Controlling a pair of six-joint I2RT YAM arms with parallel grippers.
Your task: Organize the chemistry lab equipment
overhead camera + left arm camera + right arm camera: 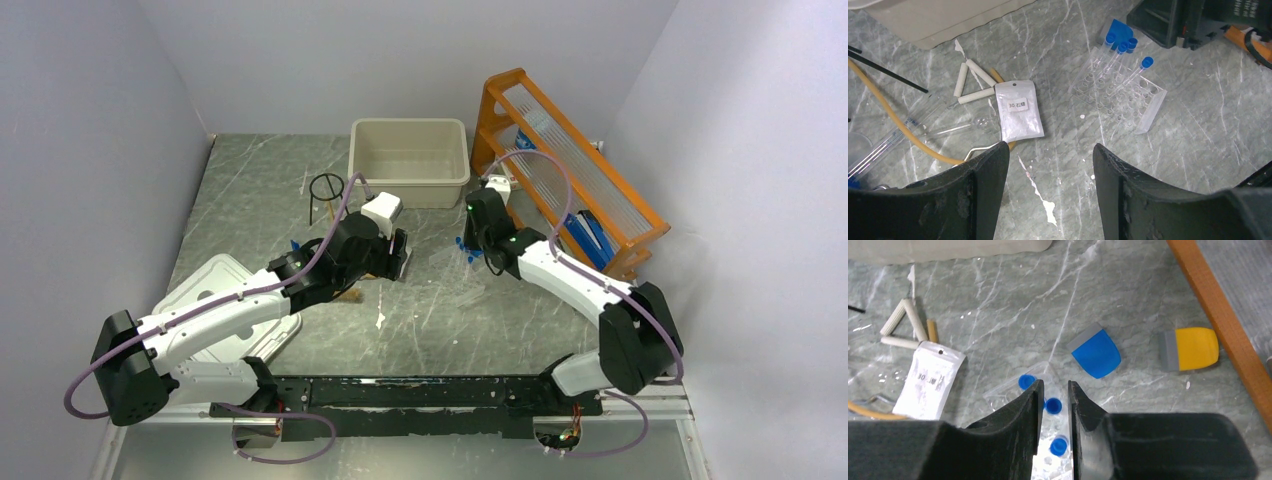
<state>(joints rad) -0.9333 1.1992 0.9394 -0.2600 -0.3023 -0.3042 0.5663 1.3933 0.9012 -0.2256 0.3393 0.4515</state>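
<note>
In the left wrist view a white packet [1019,110] lies flat beside a white triangle [973,82], a tan rubber tube [898,125] and a bent metal piece [975,150], perhaps the tongs. Blue-capped tubes [1120,55] stand in a clear rack [1128,97]. My left gripper [1050,150] is open and empty above bare table just short of the packet. My right gripper [1054,385] hovers over the blue-capped tubes [1053,405], jaws narrowly apart with one cap in the gap, untouched. The black tripod ring [325,190] stands just left of the beige tub. The brush is hidden.
The beige tub [410,160] stands at the back centre, the orange rack [560,170] at the right, the white lid [215,300] near left. A blue scoop-like piece [1095,352] and a yellow one [1193,347] lie by the rack. Glass tubes [893,137] lie left.
</note>
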